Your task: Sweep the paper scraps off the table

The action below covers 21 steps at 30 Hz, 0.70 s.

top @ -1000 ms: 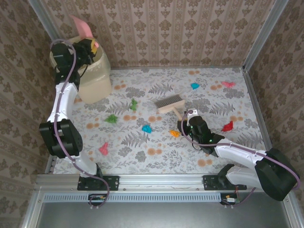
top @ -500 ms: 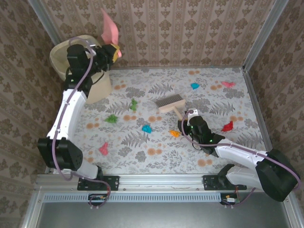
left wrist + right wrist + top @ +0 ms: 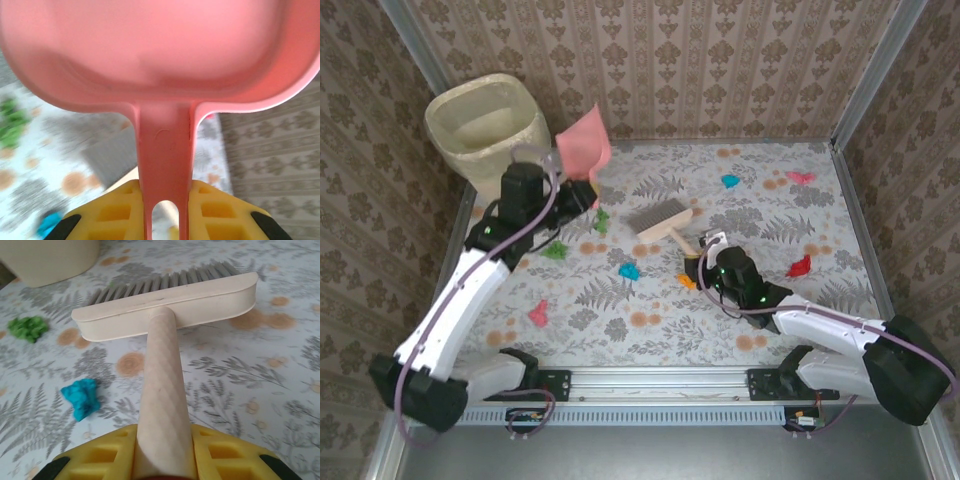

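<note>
Left gripper (image 3: 165,220) is clamping down on the pink dustpan (image 3: 150,50) handle, holding it up over the table (image 3: 620,335) near the bin (image 3: 485,120). Right gripper (image 3: 165,455) is squeezing the brush (image 3: 170,305) handle. Paper scraps (image 3: 629,271) are lying scattered across the table (green, blue, pink, red, orange).

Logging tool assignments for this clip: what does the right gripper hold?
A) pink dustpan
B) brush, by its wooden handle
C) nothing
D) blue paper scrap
B: the right gripper is shut on the brush handle; the pink dustpan is in the left gripper.
</note>
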Available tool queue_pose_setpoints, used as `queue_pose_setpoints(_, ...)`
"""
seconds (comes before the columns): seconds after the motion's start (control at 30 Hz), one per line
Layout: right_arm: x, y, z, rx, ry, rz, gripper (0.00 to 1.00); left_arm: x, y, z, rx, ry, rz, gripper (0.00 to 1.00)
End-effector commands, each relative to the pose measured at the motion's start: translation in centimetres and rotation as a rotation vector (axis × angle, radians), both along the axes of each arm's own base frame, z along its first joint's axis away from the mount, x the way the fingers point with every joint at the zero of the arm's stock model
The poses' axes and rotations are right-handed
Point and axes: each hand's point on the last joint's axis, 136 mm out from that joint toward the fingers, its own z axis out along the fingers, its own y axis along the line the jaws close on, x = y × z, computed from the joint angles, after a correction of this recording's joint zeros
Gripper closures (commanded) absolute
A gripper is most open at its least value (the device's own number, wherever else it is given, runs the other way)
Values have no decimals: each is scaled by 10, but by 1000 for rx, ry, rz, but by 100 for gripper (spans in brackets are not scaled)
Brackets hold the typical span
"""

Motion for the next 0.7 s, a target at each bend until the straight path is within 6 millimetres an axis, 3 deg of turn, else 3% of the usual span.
queue_pose_setpoints(0.0, -9, 27, 32, 31, -127, 128, 100, -20, 51, -34, 248, 3, 126, 100)
queue_pose_setpoints(0.1, -23, 48, 36, 8, -160, 235, 100, -47, 81, -56, 361, 53, 177, 100)
queue_pose_setpoints(0.23, -44, 76, 39, -50, -193, 372, 100, -72, 111, -68, 461, 85, 229, 100)
queue_pose_setpoints(0.47, -83, 132, 44, -146, -173, 608, 100, -84, 127, -80, 497, 166, 187, 100)
queue_pose_setpoints(0.67, -103, 181, 46, -213, -116, 761, 100, -91, 145, -77, 532, 179, 229, 100)
